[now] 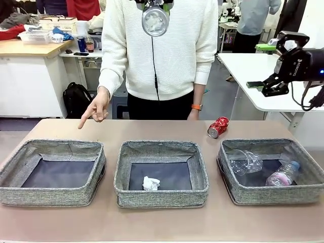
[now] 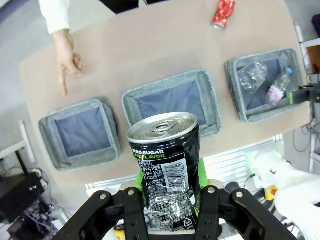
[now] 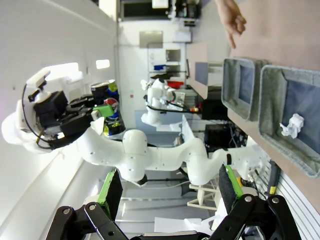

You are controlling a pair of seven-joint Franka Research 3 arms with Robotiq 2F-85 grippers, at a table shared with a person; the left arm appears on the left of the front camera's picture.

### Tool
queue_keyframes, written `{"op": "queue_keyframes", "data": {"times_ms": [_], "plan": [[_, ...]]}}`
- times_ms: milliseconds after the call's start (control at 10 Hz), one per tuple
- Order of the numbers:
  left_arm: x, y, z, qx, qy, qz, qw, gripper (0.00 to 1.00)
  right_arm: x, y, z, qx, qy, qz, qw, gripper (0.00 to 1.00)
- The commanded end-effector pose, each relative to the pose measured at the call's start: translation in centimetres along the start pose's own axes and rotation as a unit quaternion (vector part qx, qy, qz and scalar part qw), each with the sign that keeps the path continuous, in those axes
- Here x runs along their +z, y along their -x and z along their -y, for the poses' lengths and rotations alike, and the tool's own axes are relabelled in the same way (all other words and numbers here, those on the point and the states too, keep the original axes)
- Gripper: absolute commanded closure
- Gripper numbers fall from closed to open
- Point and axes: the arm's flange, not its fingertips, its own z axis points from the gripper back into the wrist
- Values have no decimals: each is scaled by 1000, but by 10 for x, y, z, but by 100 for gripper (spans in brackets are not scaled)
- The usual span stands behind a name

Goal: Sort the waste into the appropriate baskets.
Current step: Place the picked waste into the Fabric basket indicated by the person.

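I see the left jaws clamped on one dark can point(image 2: 167, 165); its base shows below them, and its body masks the near wall of the middle basket point(image 2: 170, 81). The right jaws stand wide apart, holding nothing, raised at the far right. I count three grey baskets in a row. The left basket point(image 1: 53, 195) shows its dark bottom. The middle holds one crumpled paper ball point(image 1: 151, 183). The right basket point(image 1: 271, 195), clipped by the frame edge, holds one clear plastic cup point(image 1: 245, 162) and one pink-labelled bottle point(image 1: 282, 174). One crushed red can point(image 1: 218, 127) lies on the tabletop point(image 1: 162, 130) behind it. One hand point(image 1: 96, 109) points down.
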Motion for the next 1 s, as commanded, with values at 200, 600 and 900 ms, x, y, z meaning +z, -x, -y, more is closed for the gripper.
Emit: {"op": "queue_keyframes", "data": {"times_ms": [200,600,900], "plan": [[-61,25,-101,14,17,65,998,59,1,-3,-4,3,-3,-1,1000,0],[-151,122,-232,115,29,-29,993,59,1,-3,-4,3,-3,-1,1000,0],[-219,177,-273,169,33,-31,985,59,1,-3,-4,3,-3,-1,1000,0]]}}
